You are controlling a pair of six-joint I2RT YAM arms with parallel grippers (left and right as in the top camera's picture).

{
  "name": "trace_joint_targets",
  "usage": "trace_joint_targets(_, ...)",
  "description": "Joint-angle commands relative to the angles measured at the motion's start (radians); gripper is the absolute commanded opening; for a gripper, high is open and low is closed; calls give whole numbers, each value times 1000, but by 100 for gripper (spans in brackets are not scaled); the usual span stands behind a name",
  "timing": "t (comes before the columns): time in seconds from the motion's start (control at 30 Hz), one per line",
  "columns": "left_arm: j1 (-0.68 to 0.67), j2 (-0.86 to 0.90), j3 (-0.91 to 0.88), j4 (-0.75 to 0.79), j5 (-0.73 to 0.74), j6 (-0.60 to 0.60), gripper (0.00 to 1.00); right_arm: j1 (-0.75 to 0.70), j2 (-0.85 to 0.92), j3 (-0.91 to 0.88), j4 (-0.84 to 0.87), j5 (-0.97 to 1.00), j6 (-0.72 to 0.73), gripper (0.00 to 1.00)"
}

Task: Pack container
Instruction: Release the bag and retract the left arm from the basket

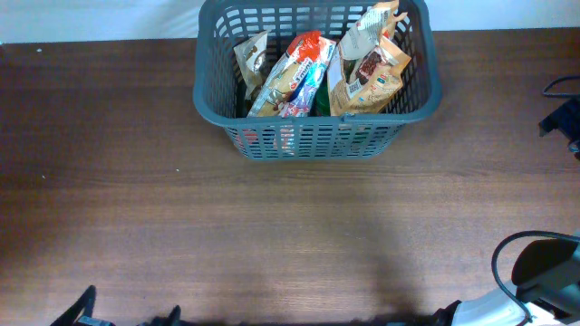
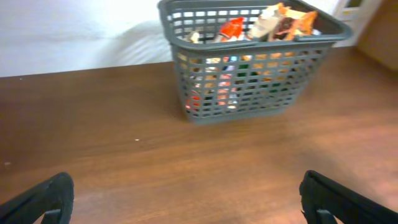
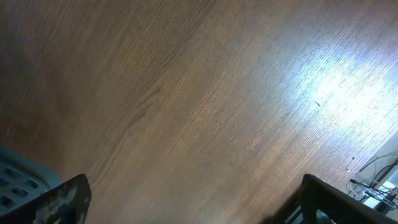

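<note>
The large dark grey lattice basket (image 1: 313,140) stands at the far middle of the table, holding several snack bags and packets (image 1: 299,77). It also shows in the left wrist view (image 2: 249,87) at the top centre. My left gripper (image 2: 186,199) is open and empty, high over bare wood well in front of the basket. My right gripper (image 3: 193,199) is open and empty over bare wood; a corner of the basket (image 3: 18,177) shows at its lower left. In the overhead view only arm parts show at the bottom edge.
The brown wooden table (image 1: 181,208) spreads around the basket. A white wall backs the table (image 2: 74,31). Cables (image 3: 376,180) lie off the table's edge at the right. A black arm part (image 1: 564,118) sits at the far right.
</note>
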Motion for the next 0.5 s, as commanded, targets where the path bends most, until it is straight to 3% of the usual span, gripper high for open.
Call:
trace_joint_targets(0.0, 6, 0, -3, -7, 60, -16, 99, -6, -15, -2, 0, 2, 9, 99)
trace_joint_targets(0.13, 6, 0, -3, -42, 61, -17, 99, -6, -15, -2, 0, 2, 9, 99)
trace_joint_targets(0.33, 6, 0, -25, 36, 111, -11, 99, -6, -15, -2, 0, 2, 9, 99)
trace_joint_targets(0.47, 6, 0, -133, 126, 109, -2, 99, -6, -15, -2, 0, 2, 9, 99)
